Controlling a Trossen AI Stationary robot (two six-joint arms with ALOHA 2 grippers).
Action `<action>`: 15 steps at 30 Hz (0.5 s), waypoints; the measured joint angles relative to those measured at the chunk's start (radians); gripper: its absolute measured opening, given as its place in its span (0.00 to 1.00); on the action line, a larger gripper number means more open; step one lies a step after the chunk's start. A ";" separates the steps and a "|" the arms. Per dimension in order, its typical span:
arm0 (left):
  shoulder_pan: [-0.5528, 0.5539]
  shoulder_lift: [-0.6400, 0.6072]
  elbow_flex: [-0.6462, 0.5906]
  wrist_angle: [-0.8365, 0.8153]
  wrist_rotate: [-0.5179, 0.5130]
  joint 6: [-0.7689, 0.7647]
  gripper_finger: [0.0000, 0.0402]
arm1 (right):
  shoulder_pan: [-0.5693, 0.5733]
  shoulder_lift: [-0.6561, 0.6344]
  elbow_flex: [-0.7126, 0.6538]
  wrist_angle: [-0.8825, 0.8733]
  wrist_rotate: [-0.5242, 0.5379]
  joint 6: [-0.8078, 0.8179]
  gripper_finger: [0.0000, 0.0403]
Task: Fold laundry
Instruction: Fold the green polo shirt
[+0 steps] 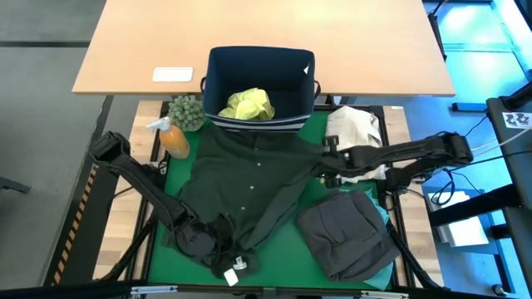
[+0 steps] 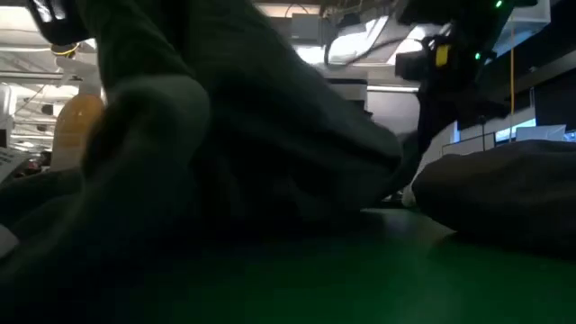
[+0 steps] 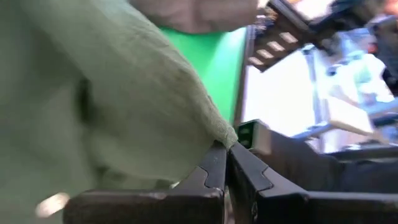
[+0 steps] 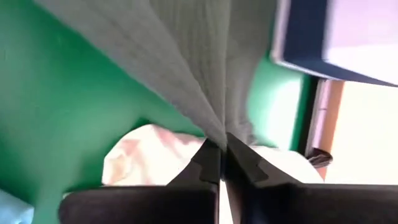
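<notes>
A dark olive button-front shirt (image 1: 249, 187) lies spread across the green table mat (image 1: 287, 249), in front of the navy fabric bin (image 1: 259, 83). The left gripper (image 1: 218, 241) is pinched closed near its collar; the right gripper (image 1: 326, 149) is clamped on its far right edge. A folded charcoal grey garment (image 1: 345, 232) rests near right.

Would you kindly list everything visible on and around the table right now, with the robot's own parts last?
Dark olive shirt: one, spread on the green mat, pinched at two edges.
Folded grey garment: one, charcoal, mat's right side, over a turquoise piece.
Yellow-green shirt: one, inside the navy bin.
Cream cloth bundle: one, right of bin.
Orange bottle: one, left of shirt.
Small plant: one, green, beside bottle.
White card: one, on wooden desk.
Left gripper: fingers shut on shirt.
Right gripper: fingers shut on shirt.
</notes>
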 joint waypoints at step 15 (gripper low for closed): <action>-0.064 0.033 0.001 0.037 0.019 -0.030 0.00 | -0.010 0.013 0.002 0.568 -0.019 -0.321 0.01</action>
